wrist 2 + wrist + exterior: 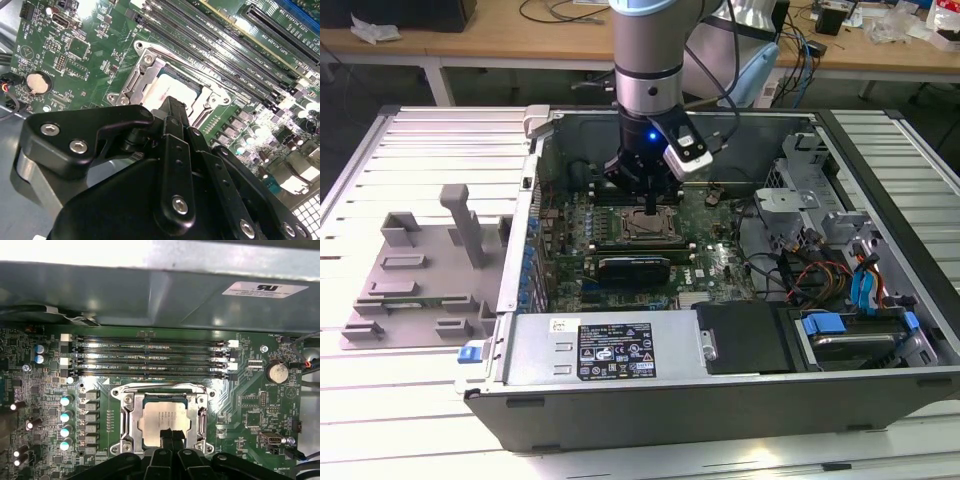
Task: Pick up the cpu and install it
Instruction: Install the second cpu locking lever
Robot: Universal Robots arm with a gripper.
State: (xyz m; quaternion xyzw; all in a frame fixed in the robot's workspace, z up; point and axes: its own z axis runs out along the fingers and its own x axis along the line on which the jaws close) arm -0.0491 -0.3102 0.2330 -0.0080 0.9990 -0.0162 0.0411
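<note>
Black claw over the socket
Fingers together, tips just above the square silvery-topped cpu, which lies inside the metal socket frame on the green motherboard.

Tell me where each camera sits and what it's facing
Exterior view: off the arm, above the open computer case, showing arm and gripper.
First wrist view: on the arm, facing the cpu in its socket; gripper at edge.
Second wrist view: behind the gripper, angled across the motherboard.
Both wrist views share the cpu.
</note>
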